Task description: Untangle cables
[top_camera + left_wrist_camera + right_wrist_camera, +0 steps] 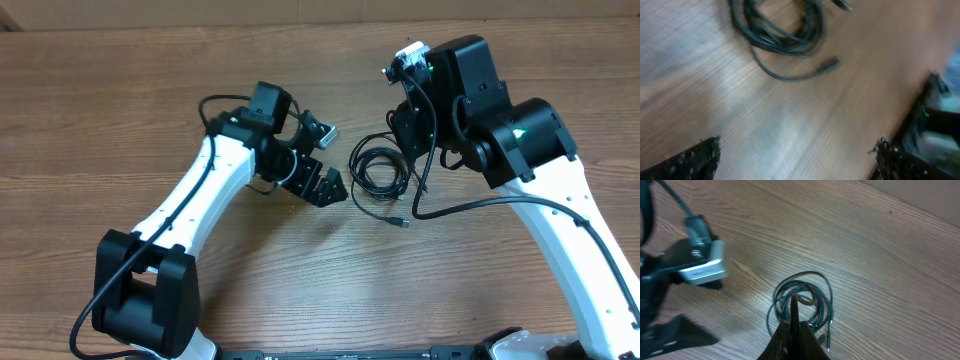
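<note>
- The step in hand, as I judge it, is the opening of the untangling. The thin black cables (378,172) lie as one loose coil of several loops on the brown wood-grain table (120,90), between my two arms. No strand has been drawn clear yet.
- A short tail with a small plug (400,222) trails out of the coil on the side nearest my base. A second plug end (830,64) shows in the left wrist view, lying just beside the loops.
- My right hand (796,301) is high over the coil with its two fingers drawn together, their tips well above the loops. Whether one strand is pinched between them, I cannot tell from this angle.
- My left hand (322,187) is released, its fingers spread wide with nothing between them. It hovers low over bare wood just beside the coil, holding nothing.
- The next move calls for the left hand to come across to a free plug end or an outer loop and close on it. Then the two hands should pull gently apart, so one cable slides out rather than the loops cinching into a knot.
</note>
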`<state>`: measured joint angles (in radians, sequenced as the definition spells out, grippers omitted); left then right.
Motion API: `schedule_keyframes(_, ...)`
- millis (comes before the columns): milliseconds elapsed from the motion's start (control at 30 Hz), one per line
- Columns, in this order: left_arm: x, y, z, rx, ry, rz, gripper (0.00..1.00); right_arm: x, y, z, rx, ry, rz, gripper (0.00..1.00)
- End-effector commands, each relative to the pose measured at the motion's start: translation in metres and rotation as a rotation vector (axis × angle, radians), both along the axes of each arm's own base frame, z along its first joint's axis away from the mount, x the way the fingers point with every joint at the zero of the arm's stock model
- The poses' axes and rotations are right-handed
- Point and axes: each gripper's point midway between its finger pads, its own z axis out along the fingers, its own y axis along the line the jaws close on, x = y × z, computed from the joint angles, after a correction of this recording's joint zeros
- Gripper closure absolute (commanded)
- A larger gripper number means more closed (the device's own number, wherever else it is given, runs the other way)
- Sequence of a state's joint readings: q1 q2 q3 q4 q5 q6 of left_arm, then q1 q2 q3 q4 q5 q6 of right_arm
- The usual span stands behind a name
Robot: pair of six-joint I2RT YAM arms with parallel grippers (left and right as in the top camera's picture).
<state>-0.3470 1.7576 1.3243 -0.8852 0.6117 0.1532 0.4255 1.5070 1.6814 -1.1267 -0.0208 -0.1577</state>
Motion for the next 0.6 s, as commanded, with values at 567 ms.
schedule_keyframes(567,0.057,-0.039,-0.062,-0.254,0.2,0.257,0.0,-0.055,-0.005,0.059,0.138,-0.065,0.057,0.96)
